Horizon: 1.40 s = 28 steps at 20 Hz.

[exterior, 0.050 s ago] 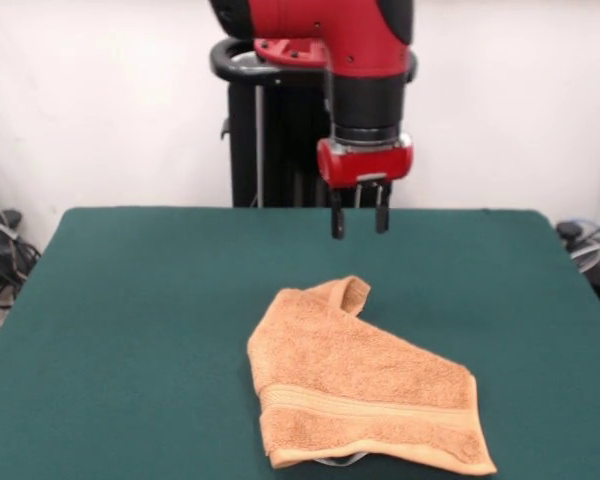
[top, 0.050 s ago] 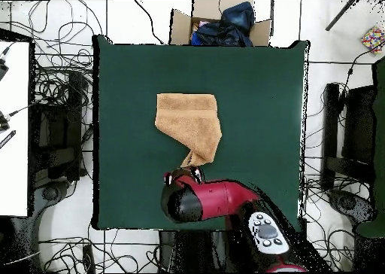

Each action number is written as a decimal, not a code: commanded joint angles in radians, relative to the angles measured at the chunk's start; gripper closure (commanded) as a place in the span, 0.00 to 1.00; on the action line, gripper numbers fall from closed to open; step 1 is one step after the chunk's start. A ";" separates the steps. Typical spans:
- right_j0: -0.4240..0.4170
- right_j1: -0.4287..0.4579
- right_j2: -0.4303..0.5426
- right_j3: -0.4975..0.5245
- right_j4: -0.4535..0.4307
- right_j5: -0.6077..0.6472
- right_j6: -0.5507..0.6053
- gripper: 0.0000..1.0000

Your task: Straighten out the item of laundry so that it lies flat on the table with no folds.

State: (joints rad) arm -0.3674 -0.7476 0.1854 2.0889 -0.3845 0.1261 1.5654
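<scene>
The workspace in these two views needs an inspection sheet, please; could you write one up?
Surface: green table, bare apart from the towel.
Job's things: orange-tan towel, folded over, one corner curled up; not flat.
Clutter: nothing seen on the table.
Grippers: gripper open, empty, hanging above the table behind the towel.
Cables: many tangled on the floor around the table.
Surroundings: cardboard box of dark cloth beyond the table's edge; white wall.
</scene>
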 commanded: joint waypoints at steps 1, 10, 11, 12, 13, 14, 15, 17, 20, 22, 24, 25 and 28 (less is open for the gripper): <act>0.115 0.105 -0.068 -0.128 0.153 0.081 0.280 0.00; 0.234 0.192 -0.180 -0.167 0.350 -0.067 0.339 0.00; 0.254 0.202 -0.209 -0.177 0.363 -0.075 0.334 0.00; 0.289 0.209 -0.252 -0.198 0.368 -0.082 0.321 0.00; 0.321 0.216 -0.296 -0.203 0.372 -0.114 0.315 0.00; 0.347 0.227 -0.330 -0.207 0.383 -0.158 0.314 0.00; 0.373 0.239 -0.363 -0.212 0.393 -0.202 0.312 0.00; 0.410 0.244 -0.404 -0.205 0.419 -0.240 0.309 0.00; 0.456 0.251 -0.444 -0.195 0.470 -0.280 0.304 0.00; 0.446 0.239 -0.422 -0.171 0.510 -0.260 0.317 0.00; 0.403 0.234 -0.362 -0.133 0.568 -0.227 0.359 0.00; 0.382 0.226 -0.335 -0.118 0.588 -0.209 0.371 0.00; 0.406 0.214 -0.347 -0.108 0.687 -0.125 0.398 0.00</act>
State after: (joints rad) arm 0.0485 -0.5362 -0.1584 1.9743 0.1252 -0.1133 1.6008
